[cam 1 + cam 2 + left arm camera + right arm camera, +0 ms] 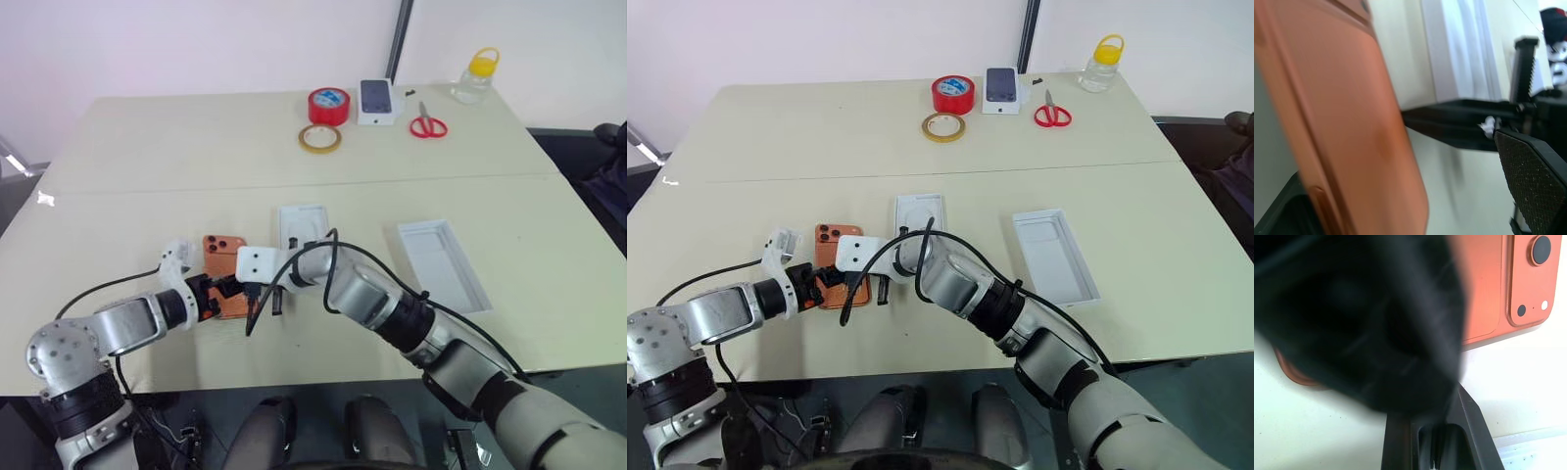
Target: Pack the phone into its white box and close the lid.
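Note:
The copper-orange phone [221, 266] lies back up near the table's front left, with its camera bump [1533, 279] at the far end. My left gripper [209, 293] is open at the phone's left edge. One of its pads [1530, 188] stands to one side, and the phone's edge [1352, 127] lies between the fingers. My right gripper [266, 282] is shut, its fingertips at the phone's right edge and nothing held. The white box [301, 225] lies just beyond my right wrist, partly hidden by it. The lid [443, 262] rests hollow side up further right.
At the table's far side are a red tape roll [329, 105], a yellow tape ring [320, 138], a small white box picturing a dark phone [377, 101], red scissors [427, 126] and a bottle with a yellow cap [477, 76].

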Available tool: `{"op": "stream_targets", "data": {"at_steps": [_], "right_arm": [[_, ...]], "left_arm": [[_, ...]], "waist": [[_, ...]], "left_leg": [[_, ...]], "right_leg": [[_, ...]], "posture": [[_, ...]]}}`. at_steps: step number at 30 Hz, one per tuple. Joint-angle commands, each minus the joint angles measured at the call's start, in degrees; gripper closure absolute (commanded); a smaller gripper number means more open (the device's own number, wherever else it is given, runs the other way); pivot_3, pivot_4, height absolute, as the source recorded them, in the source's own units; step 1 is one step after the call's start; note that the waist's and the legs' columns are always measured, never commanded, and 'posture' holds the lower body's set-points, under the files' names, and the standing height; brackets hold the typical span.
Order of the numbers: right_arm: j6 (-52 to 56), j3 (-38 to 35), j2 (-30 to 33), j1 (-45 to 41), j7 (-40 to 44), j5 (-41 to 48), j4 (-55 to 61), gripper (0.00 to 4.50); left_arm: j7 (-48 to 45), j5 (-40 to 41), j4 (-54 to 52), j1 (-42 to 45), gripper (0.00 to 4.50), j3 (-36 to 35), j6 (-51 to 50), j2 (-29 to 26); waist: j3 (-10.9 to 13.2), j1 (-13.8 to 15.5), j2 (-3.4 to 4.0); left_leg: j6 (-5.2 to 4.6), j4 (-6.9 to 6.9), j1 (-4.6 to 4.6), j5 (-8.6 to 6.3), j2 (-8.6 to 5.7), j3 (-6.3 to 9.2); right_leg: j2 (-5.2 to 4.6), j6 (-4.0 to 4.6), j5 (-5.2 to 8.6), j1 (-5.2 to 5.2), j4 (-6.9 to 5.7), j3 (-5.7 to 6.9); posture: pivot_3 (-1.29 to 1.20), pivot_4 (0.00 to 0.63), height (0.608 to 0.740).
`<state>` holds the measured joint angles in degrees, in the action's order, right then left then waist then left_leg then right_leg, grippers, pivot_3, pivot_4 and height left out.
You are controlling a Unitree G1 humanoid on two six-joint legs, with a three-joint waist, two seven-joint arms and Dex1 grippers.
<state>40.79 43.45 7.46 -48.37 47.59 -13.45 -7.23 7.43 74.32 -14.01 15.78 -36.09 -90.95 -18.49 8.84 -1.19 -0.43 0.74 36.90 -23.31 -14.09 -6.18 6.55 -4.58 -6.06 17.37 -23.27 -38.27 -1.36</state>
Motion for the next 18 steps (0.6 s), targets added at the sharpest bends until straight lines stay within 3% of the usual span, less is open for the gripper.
{"op": "stream_targets", "data": {"at_steps": [1,5,6,8,13,18], "right_arm": [[-0.2,-0.4,-0.7,0.2,0.2,0.0,1.5,4.50],[0.2,-0.6,-0.7,0.3,0.1,0.1,1.7,4.50],[0.2,-0.6,-0.7,0.3,0.1,0.1,1.7,4.50],[0.3,-0.7,-0.7,0.4,0.1,0.1,1.7,4.50],[0.5,-0.7,-0.6,0.5,0.0,0.1,1.9,4.50],[0.6,-0.8,-0.6,0.6,0.0,0.0,2.0,4.50]], "left_arm": [[3.8,2.1,1.5,-0.3,0.01,-3.0,2.2,-1.3],[7.9,6.4,3.1,-1.2,0.01,-2.9,5.0,-1.3],[8.8,7.6,3.3,-1.6,0.26,-2.6,5.9,-1.6],[10.8,10.6,3.8,-2.4,0.88,-1.9,7.9,-2.1],[15.2,17.3,4.2,-5.0,3.27,0.9,13.1,-4.8],[18.5,24.3,4.1,-8.2,3.27,4.0,19.9,-6.7]], "waist": [[0.0,0.0,0.00],[0.0,0.0,-0.01],[0.0,0.0,-0.01],[0.0,0.0,-0.01],[0.0,0.2,-0.05],[0.0,0.1,-0.06]], "left_leg": [[0.00,0.00,0.00,0.00,0.00,0.00],[0.00,0.00,0.00,0.00,0.00,0.00],[0.00,0.00,0.00,0.00,0.00,0.00],[0.00,-0.01,0.00,0.00,0.00,0.00],[0.00,-0.02,-0.02,0.00,0.00,0.00],[0.00,-0.05,-0.02,0.00,0.00,-0.01]], "right_leg": [[0.00,0.00,0.00,0.00,0.00,0.00],[0.00,0.00,0.00,0.00,0.00,0.00],[0.00,0.00,0.00,0.00,0.00,0.00],[0.00,0.00,0.00,-0.02,0.00,-0.01],[-0.01,0.00,0.00,-0.02,0.01,-0.02],[-0.02,0.00,0.00,-0.04,0.03,-0.05]], "posture": [[0.00,0.150,0.740],[0.00,0.150,0.740],[0.00,0.150,0.740],[0.00,0.150,0.740],[0.00,0.150,0.740],[0.00,0.150,0.740]]}}
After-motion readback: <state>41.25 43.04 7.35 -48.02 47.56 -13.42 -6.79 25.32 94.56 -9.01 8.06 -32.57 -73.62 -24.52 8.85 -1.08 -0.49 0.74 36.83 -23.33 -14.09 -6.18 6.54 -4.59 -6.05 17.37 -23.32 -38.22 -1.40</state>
